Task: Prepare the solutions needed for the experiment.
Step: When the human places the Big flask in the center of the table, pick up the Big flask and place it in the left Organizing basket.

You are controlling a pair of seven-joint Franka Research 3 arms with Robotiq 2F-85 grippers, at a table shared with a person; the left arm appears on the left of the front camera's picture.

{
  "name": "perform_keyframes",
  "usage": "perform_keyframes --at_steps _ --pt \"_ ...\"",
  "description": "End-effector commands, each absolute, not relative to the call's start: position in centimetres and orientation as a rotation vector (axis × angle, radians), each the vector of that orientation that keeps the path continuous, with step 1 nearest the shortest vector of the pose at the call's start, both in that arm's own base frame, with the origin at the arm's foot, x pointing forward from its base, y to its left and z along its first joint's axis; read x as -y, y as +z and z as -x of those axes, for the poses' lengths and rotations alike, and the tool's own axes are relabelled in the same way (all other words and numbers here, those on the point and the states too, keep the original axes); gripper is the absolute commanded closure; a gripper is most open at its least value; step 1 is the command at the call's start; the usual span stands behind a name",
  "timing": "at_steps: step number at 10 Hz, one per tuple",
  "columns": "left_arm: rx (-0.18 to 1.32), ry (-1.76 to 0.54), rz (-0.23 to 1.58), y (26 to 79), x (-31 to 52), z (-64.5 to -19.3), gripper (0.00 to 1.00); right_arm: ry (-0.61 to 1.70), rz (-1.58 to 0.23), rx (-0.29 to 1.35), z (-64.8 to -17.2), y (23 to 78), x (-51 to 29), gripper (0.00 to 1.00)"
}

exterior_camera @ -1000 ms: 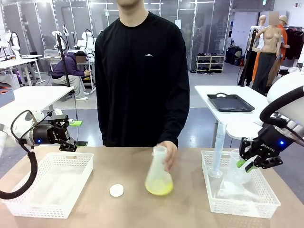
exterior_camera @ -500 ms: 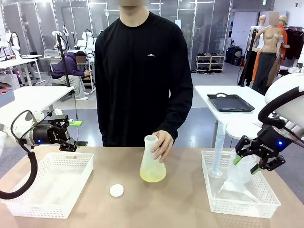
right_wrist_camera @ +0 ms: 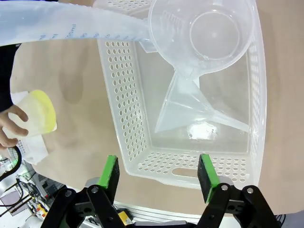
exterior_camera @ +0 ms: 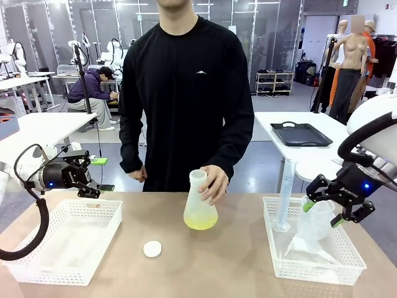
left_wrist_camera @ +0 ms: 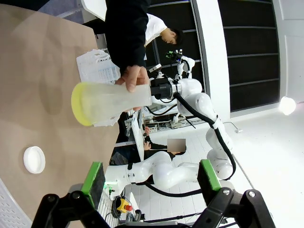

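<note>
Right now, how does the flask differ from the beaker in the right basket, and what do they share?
The flask is conical and narrow-necked; the beaker is wide-mouthed with a spout. The flask holds yellow-green solution; the beaker shows none. The flask is held just above the table, a person's hand on its neck; the beaker sits in the basket. Both are translucent plastic.

This is a large open research lab, with glass-panelled walls [exterior_camera: 56,25], a grey floor, white desks [exterior_camera: 43,127], one carrying a black tray [exterior_camera: 302,134], and a shelf rack [exterior_camera: 274,82] behind. At the near desk [exterior_camera: 248,273] is plastic labware: a conical flask [exterior_camera: 198,186] of yellow-green solution [exterior_camera: 200,221], a graduated cylinder [exterior_camera: 287,186] and perforated white baskets [exterior_camera: 43,273].
</note>
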State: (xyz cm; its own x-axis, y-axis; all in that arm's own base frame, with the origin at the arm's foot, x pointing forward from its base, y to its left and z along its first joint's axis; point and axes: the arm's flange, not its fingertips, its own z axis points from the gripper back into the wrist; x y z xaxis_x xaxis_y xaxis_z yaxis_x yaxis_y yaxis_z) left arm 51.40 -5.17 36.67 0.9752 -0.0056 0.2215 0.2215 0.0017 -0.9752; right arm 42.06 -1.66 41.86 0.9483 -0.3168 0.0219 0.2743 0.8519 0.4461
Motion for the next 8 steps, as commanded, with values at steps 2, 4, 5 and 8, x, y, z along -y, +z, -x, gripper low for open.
perform_keyframes --at_steps 2,4,5,8 --pt "0.170 -0.177 1.559 36.9 5.3 -51.4 0.00 -0.312 -0.455 0.096 -42.1 41.9 1.7 0.17" --pt "0.170 -0.177 1.559 36.9 5.3 -51.4 0.00 -0.216 -0.641 0.233 -38.4 43.3 -0.7 0.17" --pt "0.170 -0.177 1.559 36.9 5.3 -51.4 0.00 -0.174 -0.750 0.265 -38.3 43.4 -1.0 0.17" --pt "0.170 -0.177 1.559 36.9 5.3 -51.4 0.00 -0.118 -1.070 0.261 -38.6 42.8 -1.8 0.17"
